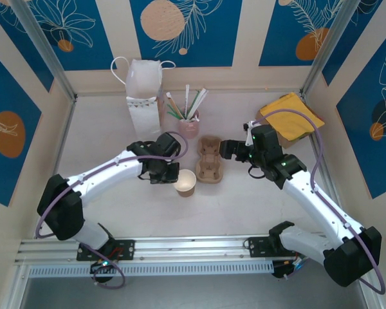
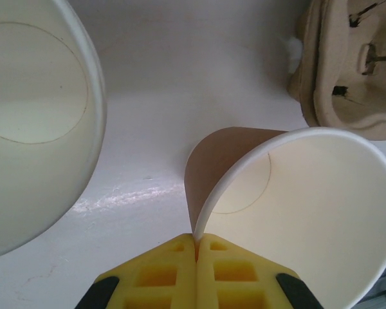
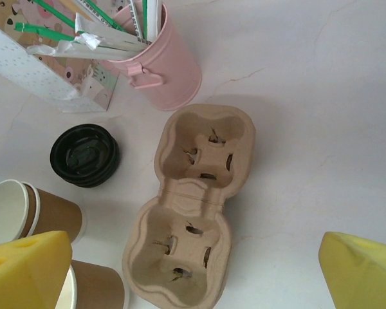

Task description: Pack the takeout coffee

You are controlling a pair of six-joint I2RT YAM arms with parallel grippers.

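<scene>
My left fingers (image 2: 196,243) pinch shut on the rim of an open brown paper cup (image 2: 296,212). My right fingers (image 3: 194,273) spread wide above the pulp carrier (image 3: 193,212). Beyond, a loose black lid (image 3: 85,155) lies on the counter (image 3: 321,96), just beside the carrier.

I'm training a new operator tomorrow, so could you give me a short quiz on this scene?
1. True or false: the lid lies in the carrier.
2. Which gripper stands open? A) left gripper B) right gripper
3. Fill in: the carrier has ___ wells.

Key:
1. False. The lid lies on the table beside the carrier.
2. B. The left gripper is shut on a cup rim.
3. Two.
</scene>
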